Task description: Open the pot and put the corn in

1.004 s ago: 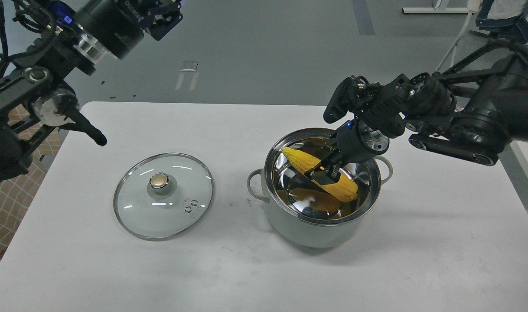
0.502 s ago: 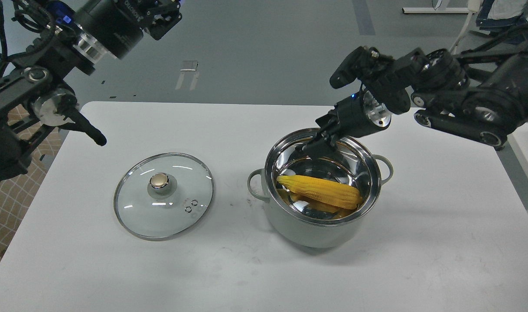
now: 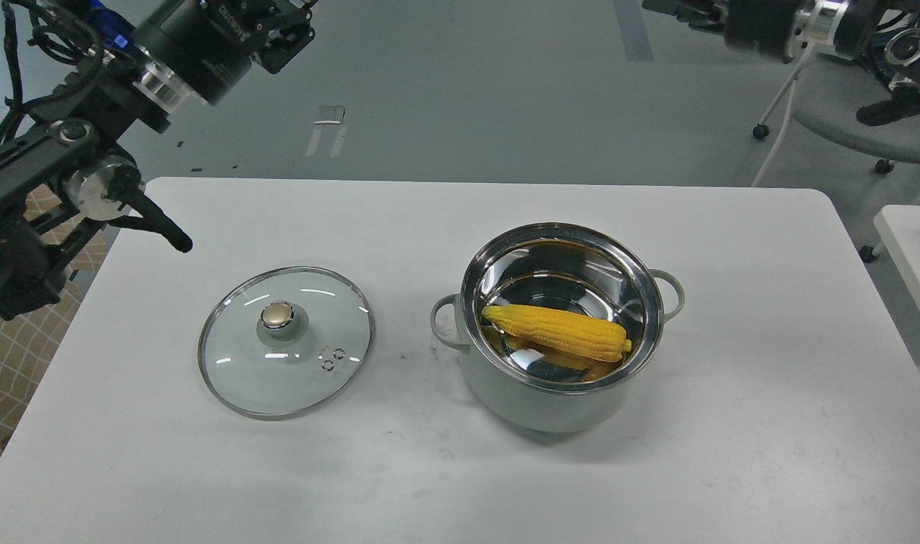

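Observation:
The pale grey-green pot (image 3: 505,397) stands open on the white table, right of centre, with its steel rim and two loop handles showing. The yellow corn (image 3: 558,332) lies flat inside it on the shiny bottom, tapered end to the left. My right gripper (image 3: 675,9) is high at the top edge, far above and behind the pot; its fingers are cut off by the frame. My left gripper (image 3: 282,26) is high at the top left, away from the table things; its fingers are cut off by the frame.
The round glass lid (image 3: 285,340) with a brass-coloured knob lies flat on the table (image 3: 399,483) left of the pot. An office chair (image 3: 868,128) stands on the floor at the back right. A second white table edge (image 3: 913,249) shows at the right.
My right gripper has let go of the corn, which now lies flat in the pot. The right arm has lifted up and back to the top right corner. The left arm barely moved.

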`<state>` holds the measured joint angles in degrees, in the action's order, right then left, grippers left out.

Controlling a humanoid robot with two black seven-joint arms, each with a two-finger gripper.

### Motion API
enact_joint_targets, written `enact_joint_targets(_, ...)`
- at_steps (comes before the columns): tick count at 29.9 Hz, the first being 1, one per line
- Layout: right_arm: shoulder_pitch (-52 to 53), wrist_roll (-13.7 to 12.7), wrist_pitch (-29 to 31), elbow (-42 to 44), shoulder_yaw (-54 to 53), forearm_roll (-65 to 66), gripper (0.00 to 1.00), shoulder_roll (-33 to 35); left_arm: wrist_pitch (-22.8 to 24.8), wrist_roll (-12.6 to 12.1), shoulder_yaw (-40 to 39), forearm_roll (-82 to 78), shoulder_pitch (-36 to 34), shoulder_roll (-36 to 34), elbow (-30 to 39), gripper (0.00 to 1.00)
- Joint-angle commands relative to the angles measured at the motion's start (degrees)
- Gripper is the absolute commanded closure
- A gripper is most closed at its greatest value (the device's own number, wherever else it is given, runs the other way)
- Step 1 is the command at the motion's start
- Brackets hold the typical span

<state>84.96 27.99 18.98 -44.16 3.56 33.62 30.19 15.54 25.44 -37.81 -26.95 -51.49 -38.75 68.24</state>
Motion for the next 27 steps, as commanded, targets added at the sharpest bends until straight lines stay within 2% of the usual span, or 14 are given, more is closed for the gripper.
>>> enact_joint_targets(1, -7.50, 0.01, 0.01, 2.32, -8.80, -7.84, 0.00, 0.04, 3.51, -2.76, -4.00, 0.76, 1.74, 3.58, -4.41, 0.02)
enact_joint_targets(4, -14.88, 0.01, 0.18, 3.29, -17.50, -12.52, 0.00, -0.75, 8.97, -4.61, -8.40, 3.21, 4.11, 7.89, -9.51, 0.02)
enact_joint_targets(8, -22.53, 0.01, 0.71, 3.55, -26.47, -14.19, 0.00, -3.72, 12.46, -5.67, -12.18, 6.03, 7.27, 12.20, -13.55, 0.02)
enact_joint_targets(16, -30.72, 0.01, 4.22, 8.47, -35.54, -20.26, 0.00, -9.18, 12.46, -6.46, -17.64, 6.12, 10.80, 18.53, -20.59, 0.01)
enact_joint_targets(27, -35.82, 0.01, 4.75, 8.22, -40.64, -20.26, 0.00, -10.15, 12.46, -6.90, -18.08, 6.04, 12.91, 22.67, -22.18, 0.01)
